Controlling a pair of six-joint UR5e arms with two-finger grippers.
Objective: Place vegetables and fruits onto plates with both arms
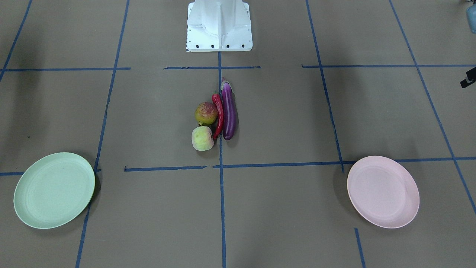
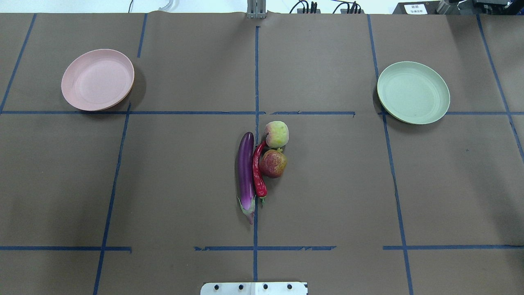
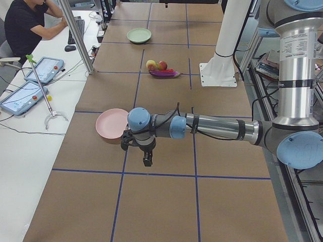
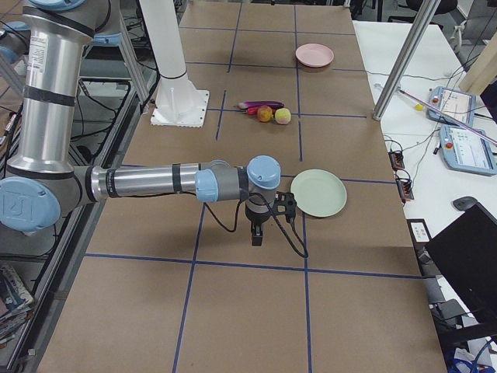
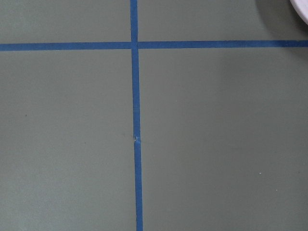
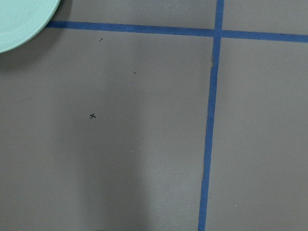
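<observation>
The purple eggplant (image 2: 246, 172), the red chili (image 2: 258, 170), the reddish pomegranate-like fruit (image 2: 273, 163) and the pale peach-like fruit (image 2: 276, 134) lie packed together at the table's middle. The pink plate (image 2: 97, 80) lies empty far left and the mint plate (image 2: 413, 92) empty far right. My left gripper (image 3: 147, 160) hangs over bare table beside the pink plate (image 3: 112, 126). My right gripper (image 4: 257, 235) hangs beside the mint plate (image 4: 318, 193). Both show only in the side views, and both are wide open.
The white base block (image 1: 219, 26) stands at the robot's side of the table. Blue tape lines (image 2: 256, 123) cross the brown table cover. A metal post (image 3: 75, 35) and a desk with a seated person (image 3: 25, 25) lie beyond the far edge.
</observation>
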